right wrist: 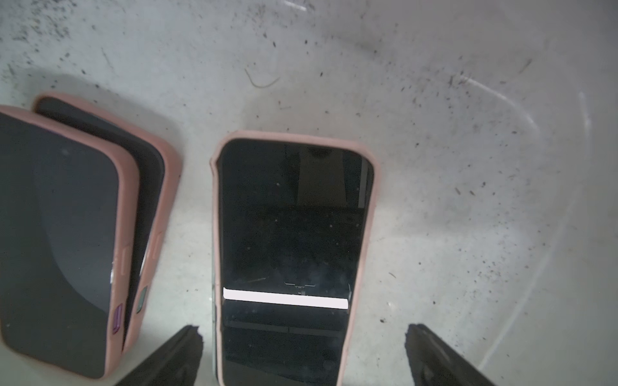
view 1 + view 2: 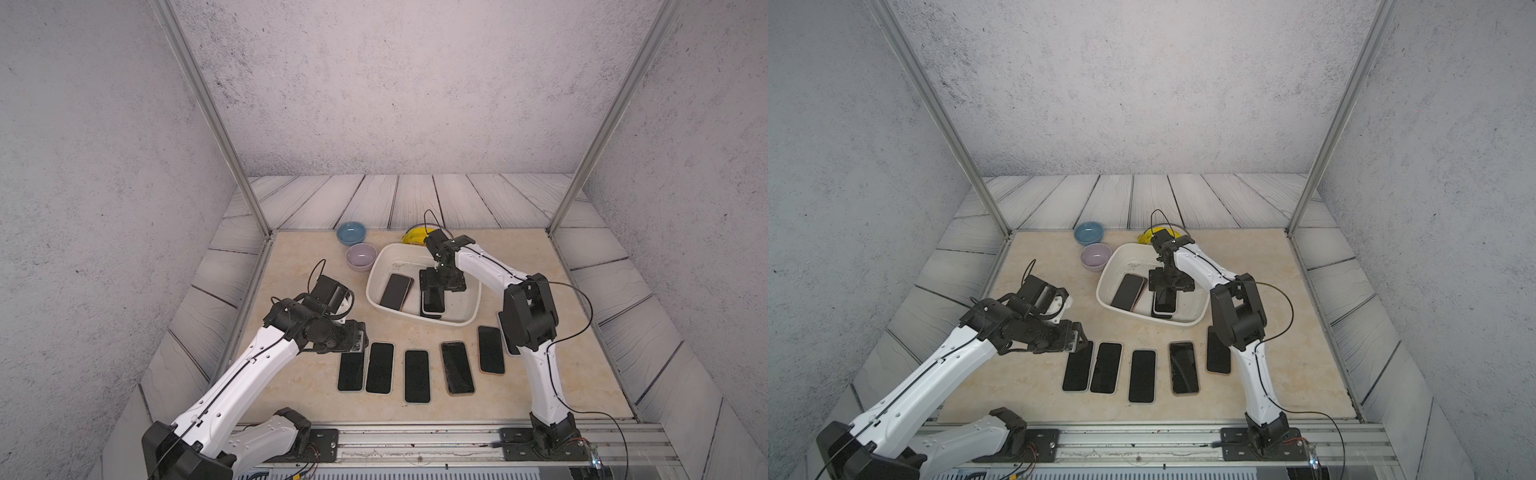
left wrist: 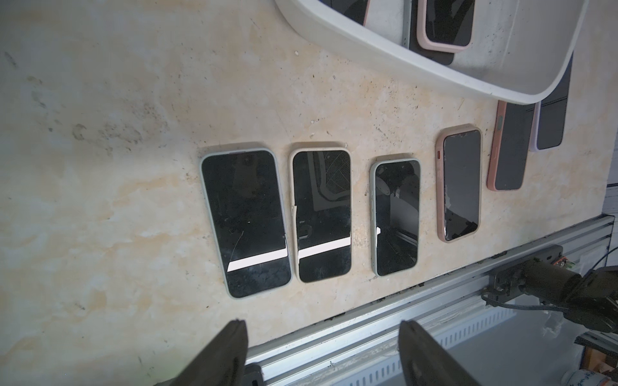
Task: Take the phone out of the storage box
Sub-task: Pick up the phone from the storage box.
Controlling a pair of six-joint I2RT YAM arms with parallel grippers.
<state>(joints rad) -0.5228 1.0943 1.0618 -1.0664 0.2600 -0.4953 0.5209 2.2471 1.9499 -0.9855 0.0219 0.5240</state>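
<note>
Right wrist view: the right gripper (image 1: 302,331) is spread wide astride the pink-cased phone (image 1: 294,217) inside the storage box (image 1: 434,133); outside that box, the left gripper (image 3: 321,323) is seen parted in the left wrist view, empty.

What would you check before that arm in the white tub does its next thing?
1. Right jaws open: ok, wide apart in the right wrist view.
2. Pink-cased phone between them: ok, one on each side.
3. Neighbouring stacked pair apart from it: ok.
4. Another phone lies under it; will it stay behind: cannot tell.
5. Jaws low enough to grip its edges: cannot tell.
6. Left jaws outside the storage box: ok, open near the row of phones on the table.
</note>
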